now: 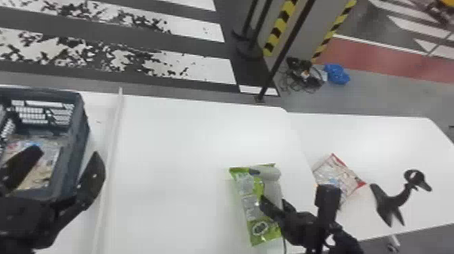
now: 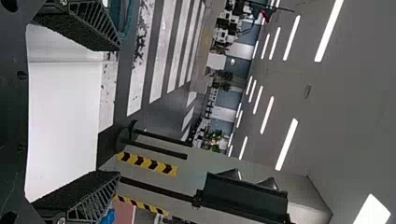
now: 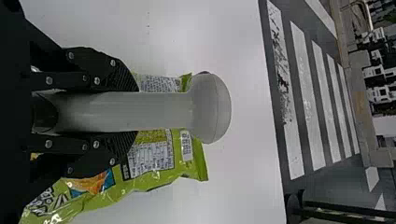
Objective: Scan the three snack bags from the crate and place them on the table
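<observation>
Right gripper [image 1: 274, 203] has its fingers snug around the handheld scanner [image 1: 270, 174], right over the green snack bag [image 1: 252, 206] on the white table [image 1: 169, 162]. Left gripper [image 1: 66, 153]'s fingers are wide, up by the crate [image 1: 77, 135], which has packaging [image 1: 49, 157] inside. Red-and-white bag [image 1: 332, 169]'s farther right.

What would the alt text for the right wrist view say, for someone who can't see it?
The right gripper grips a pale grey handheld scanner by its handle, above a green snack bag lying on the white table. Beyond the table's edge is dark floor with white stripes.
</observation>
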`<action>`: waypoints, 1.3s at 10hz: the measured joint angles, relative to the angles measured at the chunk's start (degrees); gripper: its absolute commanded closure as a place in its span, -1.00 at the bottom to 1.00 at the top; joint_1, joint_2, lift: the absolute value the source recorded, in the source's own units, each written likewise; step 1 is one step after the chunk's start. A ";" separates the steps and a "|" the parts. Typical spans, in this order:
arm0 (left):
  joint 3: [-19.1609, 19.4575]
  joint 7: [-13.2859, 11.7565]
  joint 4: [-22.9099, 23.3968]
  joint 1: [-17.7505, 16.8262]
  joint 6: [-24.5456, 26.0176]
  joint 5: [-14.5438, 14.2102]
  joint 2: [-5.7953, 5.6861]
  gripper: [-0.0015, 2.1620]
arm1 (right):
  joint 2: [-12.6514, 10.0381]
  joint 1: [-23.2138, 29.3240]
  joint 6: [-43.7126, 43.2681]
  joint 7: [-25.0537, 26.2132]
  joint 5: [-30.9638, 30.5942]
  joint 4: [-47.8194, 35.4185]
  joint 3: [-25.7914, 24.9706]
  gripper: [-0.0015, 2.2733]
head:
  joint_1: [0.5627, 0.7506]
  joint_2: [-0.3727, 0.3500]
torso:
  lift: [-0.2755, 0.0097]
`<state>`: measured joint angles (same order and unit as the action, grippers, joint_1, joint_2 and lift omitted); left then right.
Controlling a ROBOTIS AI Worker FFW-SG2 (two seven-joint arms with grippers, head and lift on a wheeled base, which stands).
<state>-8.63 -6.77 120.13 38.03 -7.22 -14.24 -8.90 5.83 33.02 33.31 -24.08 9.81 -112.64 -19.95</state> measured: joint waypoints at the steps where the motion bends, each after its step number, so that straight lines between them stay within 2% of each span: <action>1: 0.21 0.00 -0.01 0.24 -0.31 0.00 -0.04 -0.96 | 0.05 -0.58 -0.07 0.36 -1.21 0.63 1.18 0.91 | 0.41 -0.83 | 0.68; 5: 0.96 -0.17 -0.80 0.59 -1.63 -0.20 -0.14 -0.96 | 0.49 -4.17 2.42 1.04 -5.51 5.46 3.64 0.91 | 0.41 -0.78 | 0.68; 8: 1.33 -0.24 -0.87 0.58 -1.96 -0.44 -0.09 -0.96 | 0.49 -3.57 1.97 1.06 -4.15 3.91 3.14 0.91 | 0.41 -0.74 | 0.68; 9: 1.33 -0.20 -0.87 0.56 -1.96 -0.44 -0.08 -0.96 | 0.43 -2.84 2.28 1.05 -2.20 1.39 1.35 0.91 | 0.41 -0.75 | 0.68; 11: 1.33 -0.28 -0.89 0.55 -2.52 -0.44 -0.10 -0.96 | 0.57 -3.93 4.88 0.60 0.92 -0.44 -4.03 0.91 | 0.41 -0.90 | 0.68; 12: 1.33 -0.33 -0.89 0.55 -2.89 -0.44 -0.14 -0.96 | 1.18 -5.69 5.89 0.00 1.46 1.33 -6.72 0.91 | 0.41 -0.94 | 0.68; 13: 1.33 -0.40 -0.88 0.55 -2.91 -0.44 -0.15 -0.96 | 2.71 -7.66 6.17 -0.25 1.86 4.89 -8.73 0.91 | 0.41 -0.94 | 0.68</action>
<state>-7.29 -7.16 119.26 38.58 -10.13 -14.68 -9.05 8.54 25.36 39.48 -24.33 11.66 -107.75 -28.68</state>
